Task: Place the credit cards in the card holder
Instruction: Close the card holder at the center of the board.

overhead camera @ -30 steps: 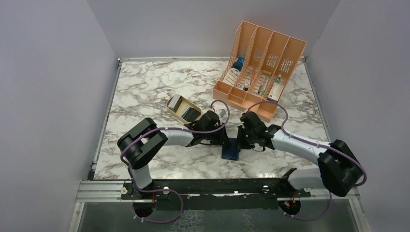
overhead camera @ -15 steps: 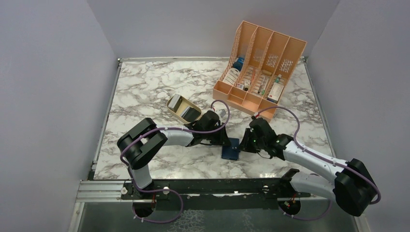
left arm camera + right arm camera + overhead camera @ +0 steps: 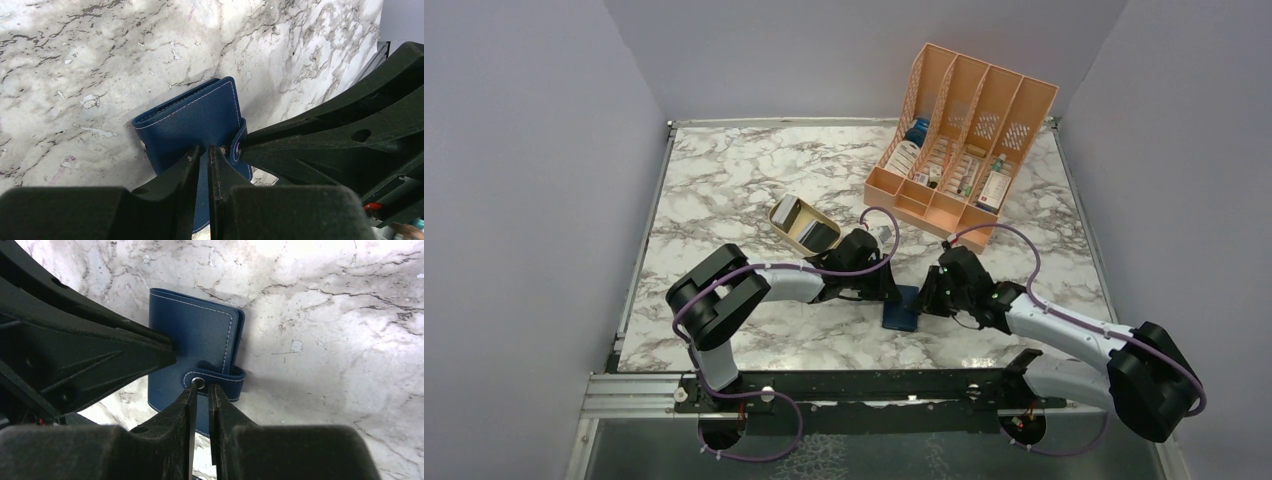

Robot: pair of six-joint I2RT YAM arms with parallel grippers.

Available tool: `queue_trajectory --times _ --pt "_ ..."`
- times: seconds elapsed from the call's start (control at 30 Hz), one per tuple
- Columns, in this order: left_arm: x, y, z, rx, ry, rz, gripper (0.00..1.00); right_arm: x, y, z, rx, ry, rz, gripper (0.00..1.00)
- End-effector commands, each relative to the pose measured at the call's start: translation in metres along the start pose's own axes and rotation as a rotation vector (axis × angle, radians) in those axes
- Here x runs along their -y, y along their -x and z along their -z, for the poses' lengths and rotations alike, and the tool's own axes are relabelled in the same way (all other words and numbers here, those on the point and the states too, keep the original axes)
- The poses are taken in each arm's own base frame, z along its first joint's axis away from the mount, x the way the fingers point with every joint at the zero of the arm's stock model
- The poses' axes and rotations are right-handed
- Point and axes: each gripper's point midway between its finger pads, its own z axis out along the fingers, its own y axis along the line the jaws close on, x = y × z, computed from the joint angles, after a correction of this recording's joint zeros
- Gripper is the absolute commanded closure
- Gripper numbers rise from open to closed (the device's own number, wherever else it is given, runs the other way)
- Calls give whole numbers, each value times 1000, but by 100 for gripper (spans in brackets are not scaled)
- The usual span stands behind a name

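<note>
The card holder [image 3: 902,310] is a navy wallet lying closed on the marble, its strap [image 3: 225,377] snapped over the edge. My left gripper [image 3: 886,290] presses its tips down on the cover [image 3: 195,115] from the left, jaws shut to a thin slit [image 3: 205,148]. My right gripper [image 3: 927,300] comes in from the right, jaws nearly together, its tips [image 3: 202,386] at the strap beside the metal snap [image 3: 198,383]. Nothing shows clamped between them. Flat greyish credit cards [image 3: 799,216] seem to lie in an open gold tin [image 3: 776,212] behind the left arm.
A peach slotted file rack [image 3: 959,140] with bottles and small boxes stands at the back right. Grey walls close in the table on three sides. The marble top [image 3: 724,180] lies bare at the back left.
The right arm drew back toward the near right, then crept in again to the wallet's strap side. The left arm and the card holder have stayed put.
</note>
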Motion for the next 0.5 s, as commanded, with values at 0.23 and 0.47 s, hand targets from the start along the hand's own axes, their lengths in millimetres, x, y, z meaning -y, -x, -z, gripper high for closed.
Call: queue_trajectory --times 0.23,0.47 --pt "-20 -16 0 -49 72 -1 84 -11 7 -6 24 49 4 87" --pt "-21 -16 0 -49 74 -3 84 -15 6 -8 15 70 11 87"
